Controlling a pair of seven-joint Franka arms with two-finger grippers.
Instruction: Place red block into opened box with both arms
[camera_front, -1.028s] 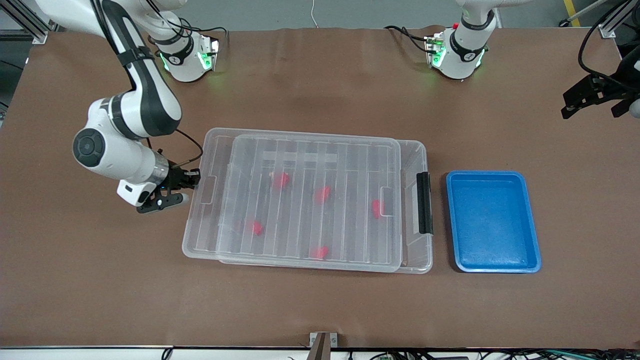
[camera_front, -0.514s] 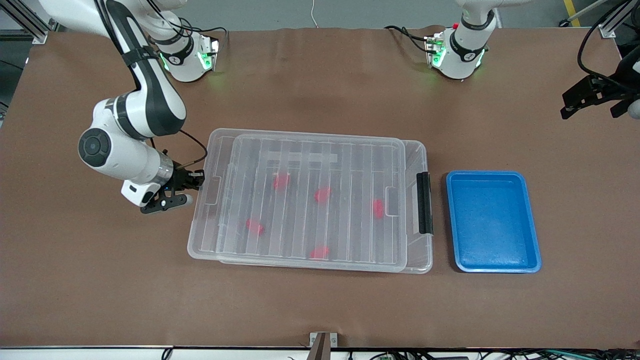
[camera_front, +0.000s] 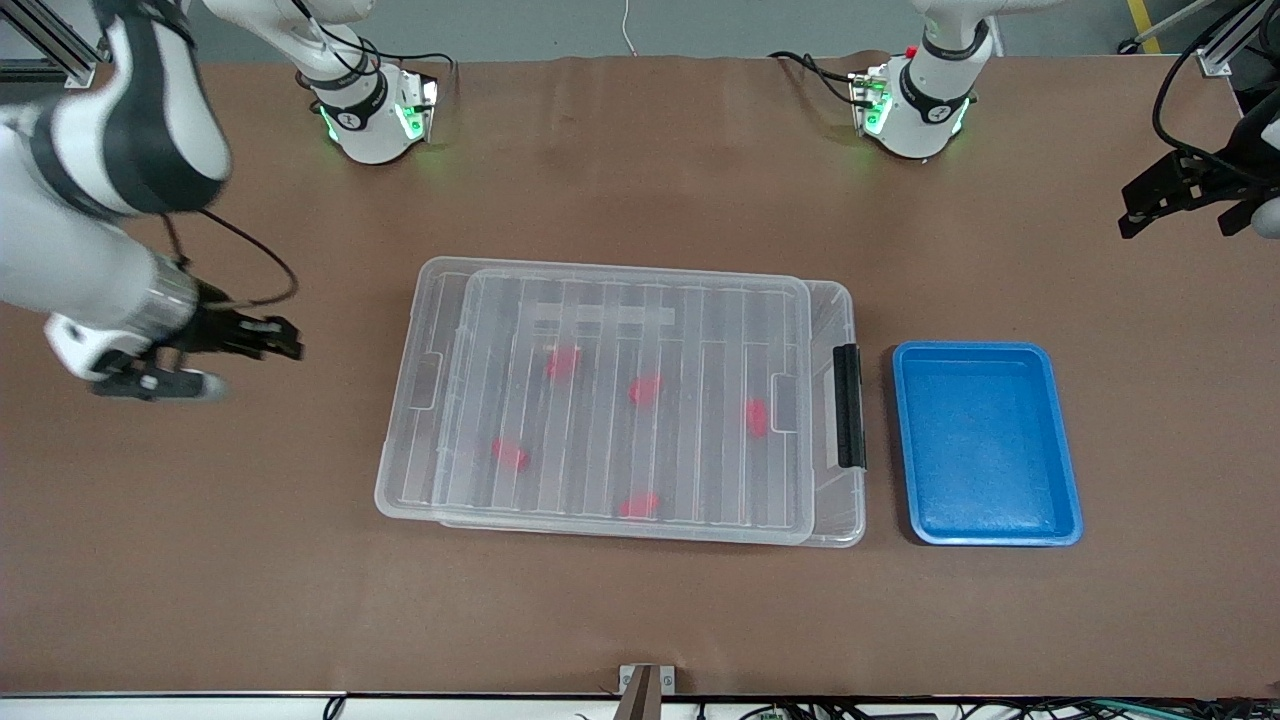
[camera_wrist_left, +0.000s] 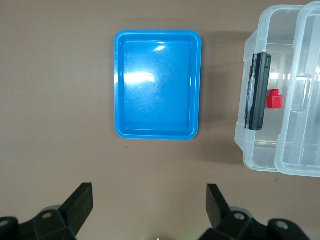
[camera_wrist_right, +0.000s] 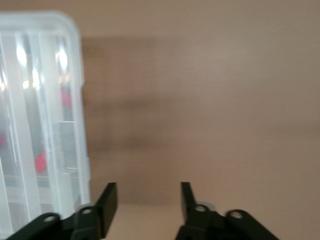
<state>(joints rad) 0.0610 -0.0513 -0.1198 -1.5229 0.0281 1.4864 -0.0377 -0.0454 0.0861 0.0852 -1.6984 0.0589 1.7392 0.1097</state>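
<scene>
- Five red blocks (camera_front: 563, 362) I count inside the box (camera_front: 845, 300), under its lid (camera_front: 620, 300).
- My right gripper (camera_front: 262, 338) hangs over bare table, parted, empty.
- My left gripper (camera_wrist_left: 149, 199) waits, spread wide.

box (camera_front: 845, 300): clear glossy plastic, ribbed lid | tray (camera_front: 985, 535): glossy blue plastic | table (camera_front: 640, 620): matt brown

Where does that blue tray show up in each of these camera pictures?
Front view: the blue tray lies on the table at the left arm's end, beside the box.
Left wrist view: the same tray fills the upper middle, above the open left gripper.
Right wrist view: not in it.
Shared landmark: the box's black clip, also seen here, faces the tray.
</scene>
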